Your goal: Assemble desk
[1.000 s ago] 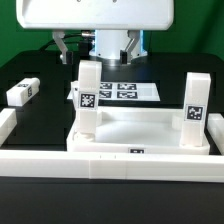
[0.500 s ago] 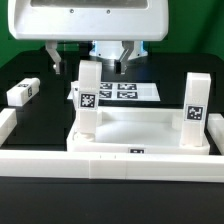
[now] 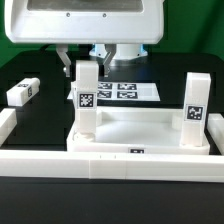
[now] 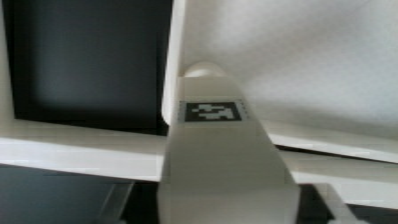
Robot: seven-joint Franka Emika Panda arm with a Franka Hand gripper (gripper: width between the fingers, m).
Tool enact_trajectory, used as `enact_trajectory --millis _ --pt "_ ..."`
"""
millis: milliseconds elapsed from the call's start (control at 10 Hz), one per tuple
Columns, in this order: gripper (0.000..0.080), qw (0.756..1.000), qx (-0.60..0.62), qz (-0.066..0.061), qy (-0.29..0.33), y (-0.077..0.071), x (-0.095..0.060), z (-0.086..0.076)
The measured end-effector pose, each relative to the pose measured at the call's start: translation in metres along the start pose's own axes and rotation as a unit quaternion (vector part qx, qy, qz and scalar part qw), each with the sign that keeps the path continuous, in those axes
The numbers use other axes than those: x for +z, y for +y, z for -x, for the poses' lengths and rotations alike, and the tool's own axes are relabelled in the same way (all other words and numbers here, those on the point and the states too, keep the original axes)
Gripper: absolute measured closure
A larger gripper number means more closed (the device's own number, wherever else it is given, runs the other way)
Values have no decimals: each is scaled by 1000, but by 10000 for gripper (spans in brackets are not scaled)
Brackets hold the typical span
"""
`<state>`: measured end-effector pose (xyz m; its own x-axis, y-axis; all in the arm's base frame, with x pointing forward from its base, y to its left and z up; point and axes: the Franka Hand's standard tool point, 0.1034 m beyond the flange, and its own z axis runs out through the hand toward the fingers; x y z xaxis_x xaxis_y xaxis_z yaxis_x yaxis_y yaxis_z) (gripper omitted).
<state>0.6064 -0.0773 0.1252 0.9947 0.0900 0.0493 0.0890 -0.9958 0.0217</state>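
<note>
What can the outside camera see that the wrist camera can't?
Only the exterior view: a loose leg lying apart, a second leg standing at the corner of the tabletop on that view's right, the marker board behind, and the rail in front.
Only the wrist view: a close look at one tag in the middle of the picture.
Both: the first leg, which carries that tag and stands on the tabletop, whose white rim shows in each view.
</note>
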Motion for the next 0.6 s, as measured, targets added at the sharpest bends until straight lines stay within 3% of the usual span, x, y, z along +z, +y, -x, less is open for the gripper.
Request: enact_trajectory --millis 100,600 --pt "511 1000 0 0 0 0 0 0" --pt "511 1000 28 -5 1 0 0 0"
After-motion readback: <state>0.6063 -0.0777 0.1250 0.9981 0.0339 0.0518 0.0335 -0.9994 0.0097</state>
